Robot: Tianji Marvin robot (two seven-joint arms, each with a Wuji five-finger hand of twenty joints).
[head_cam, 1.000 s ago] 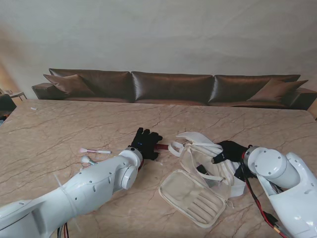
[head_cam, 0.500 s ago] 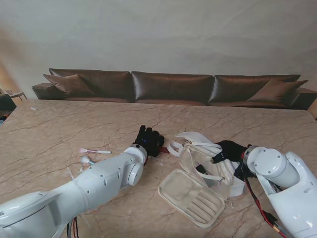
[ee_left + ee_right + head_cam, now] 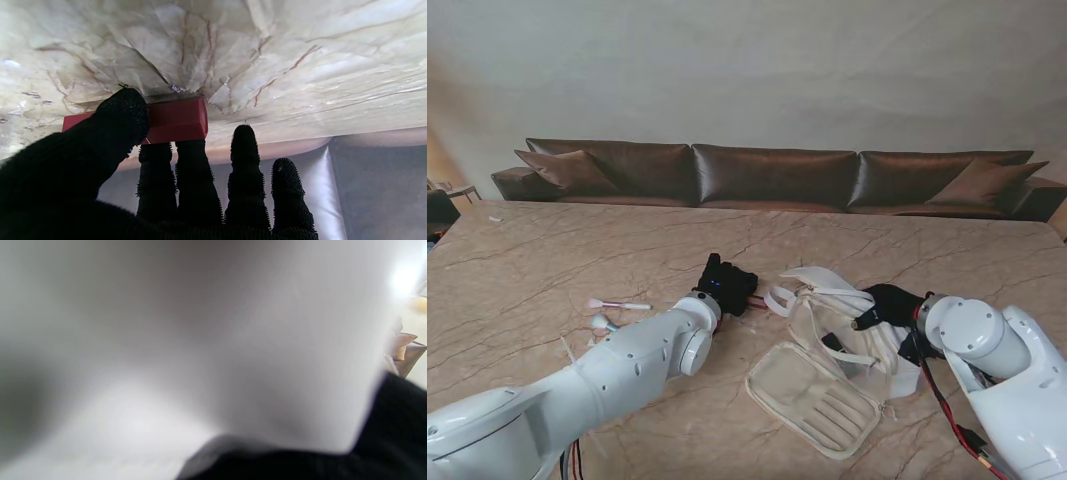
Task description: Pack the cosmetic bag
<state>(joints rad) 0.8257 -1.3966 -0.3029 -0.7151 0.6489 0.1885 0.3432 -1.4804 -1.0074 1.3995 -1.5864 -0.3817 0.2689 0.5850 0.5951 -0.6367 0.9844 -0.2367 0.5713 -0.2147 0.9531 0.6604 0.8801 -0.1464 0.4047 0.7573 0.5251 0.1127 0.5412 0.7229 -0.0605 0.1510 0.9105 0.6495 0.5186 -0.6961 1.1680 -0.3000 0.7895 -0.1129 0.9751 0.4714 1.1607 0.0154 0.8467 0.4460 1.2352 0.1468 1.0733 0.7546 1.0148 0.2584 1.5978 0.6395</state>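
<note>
The white cosmetics bag [image 3: 842,325] lies open right of the table's middle, its flap with brush slots [image 3: 817,398] spread out nearer to me. My right hand [image 3: 889,303], in a black glove, is shut on the bag's right side; its wrist view shows only blurred white fabric [image 3: 200,356]. Just left of the bag, my left hand [image 3: 725,285] curls down over a small red box [image 3: 173,120]. In the left wrist view the thumb [image 3: 123,113] is over one face of the box and two fingers [image 3: 190,166] the other. From the stand, only a sliver of the red box [image 3: 756,299] shows.
A pink makeup brush [image 3: 619,304] and another small item [image 3: 603,323] lie on the marble table [image 3: 547,260] to the left of my left arm. A brown sofa [image 3: 777,175] runs along the table's far edge.
My left hand sank a little, and its spread fingers curled down and began to close on the red box. The right hand and the bag have not moved.
</note>
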